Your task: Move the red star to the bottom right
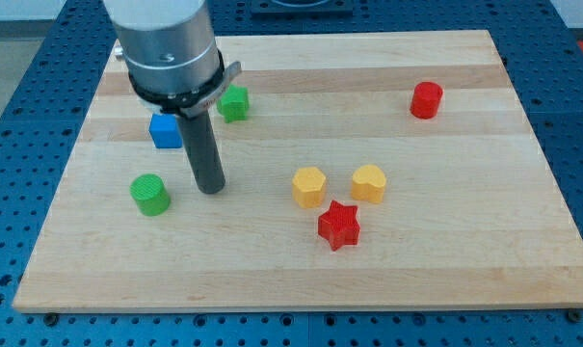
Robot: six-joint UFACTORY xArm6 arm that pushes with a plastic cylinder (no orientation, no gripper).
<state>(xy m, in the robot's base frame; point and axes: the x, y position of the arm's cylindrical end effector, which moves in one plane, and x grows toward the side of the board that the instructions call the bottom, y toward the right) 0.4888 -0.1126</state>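
**Tip well left of the red star, push not yet begun**

Camera view: my tip (212, 189) rested on the desk (464, 260), just right of the green cylinder (150, 194) and well apart from the red star (338, 225), which lay below the yellow hexagon (308, 187) and yellow heart (368, 183). The tool was a bare rod with nothing to spread or pinch. To push well, I judged it should come round to the star's upper left, avoiding the yellows.

Count: two red, counting the red cylinder (426, 99); two yellow; two green, counting the green star (233, 103); one blue cube (165, 130).
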